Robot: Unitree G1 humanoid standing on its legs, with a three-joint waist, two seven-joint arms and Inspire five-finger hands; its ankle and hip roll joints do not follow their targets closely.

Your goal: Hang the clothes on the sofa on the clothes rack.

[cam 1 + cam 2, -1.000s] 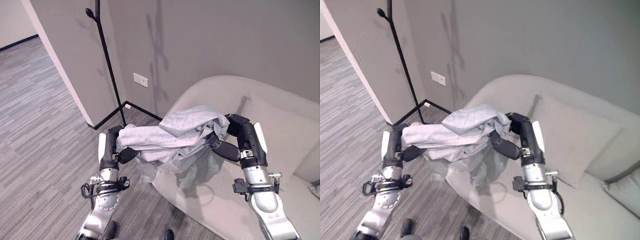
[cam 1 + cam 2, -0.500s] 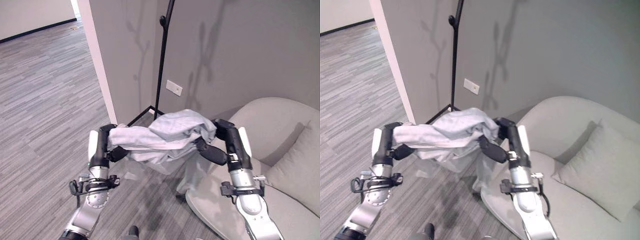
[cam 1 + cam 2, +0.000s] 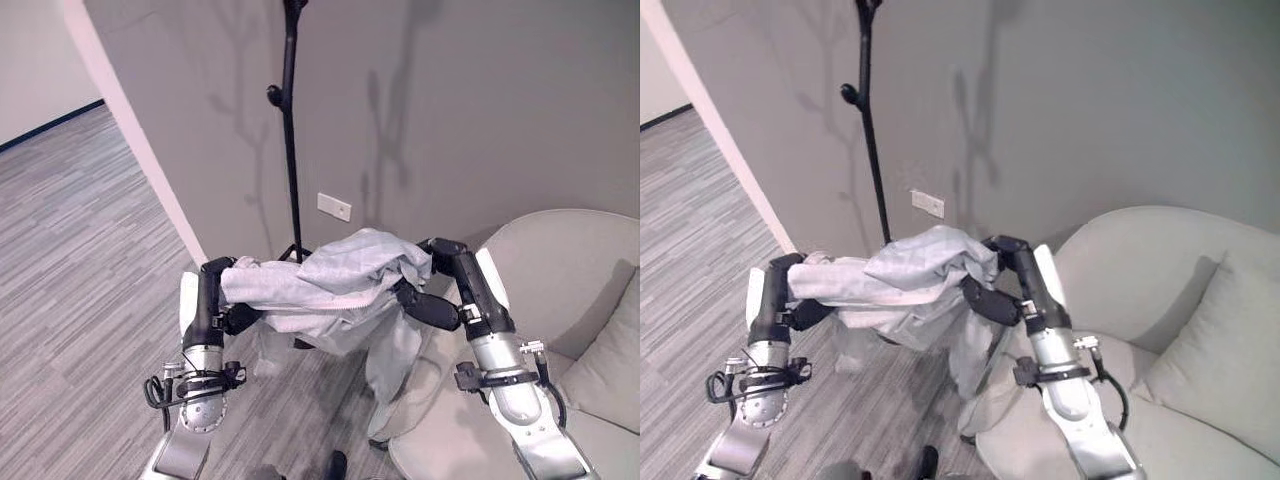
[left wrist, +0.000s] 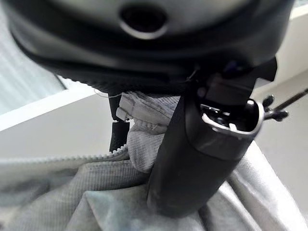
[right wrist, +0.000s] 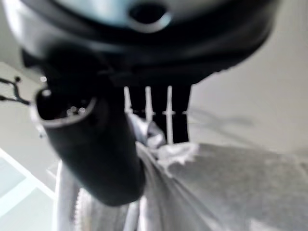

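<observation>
L hand [image 3: 232, 316] & R hand [image 3: 428, 303] both seem clenched on grey garment [image 3: 330, 285] nr rack [image 3: 291, 130].

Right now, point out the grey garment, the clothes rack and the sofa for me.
grey garment [image 3: 330, 280], left eye view, on the bunched cloth between the hands.
clothes rack [image 3: 292, 150], left eye view, on its black pole.
sofa [image 3: 1140, 260], right eye view, on the backrest.

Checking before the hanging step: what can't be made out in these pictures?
- Clothes rack: top cut off by the head views' upper edge; its base hidden behind the grey garment.
- Left hand and right hand: fingertips buried in cloth.
- Sofa: cut off at the right edge.
</observation>
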